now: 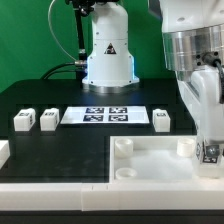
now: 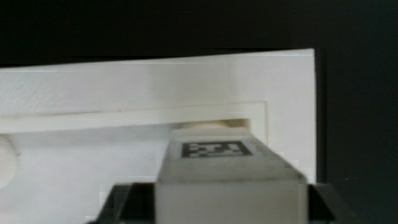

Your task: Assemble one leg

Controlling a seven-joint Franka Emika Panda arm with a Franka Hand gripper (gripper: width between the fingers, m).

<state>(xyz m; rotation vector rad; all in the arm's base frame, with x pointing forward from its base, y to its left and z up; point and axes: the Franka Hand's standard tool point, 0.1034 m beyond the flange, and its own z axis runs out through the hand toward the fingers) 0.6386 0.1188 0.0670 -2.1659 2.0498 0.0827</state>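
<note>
White legs sit in a row on the black table (image 1: 60, 100): on my exterior feed I see two (image 1: 24, 121) (image 1: 47, 120) at the exterior view's left, then the marker board (image 1: 108, 116), then a third leg (image 1: 162, 119) beyond it. In front of that leg lies the tabletop (image 1: 150, 165), with round sockets at its corners. At the far right my gripper (image 1: 209, 152) is down over the tabletop's corner. On the wrist feed the dark fingers (image 2: 121, 205) are narrowed onto a tagged leg (image 2: 221, 165), clamped upright between them, its far end at the tabletop's (image 2: 107, 90) corner socket.
</note>
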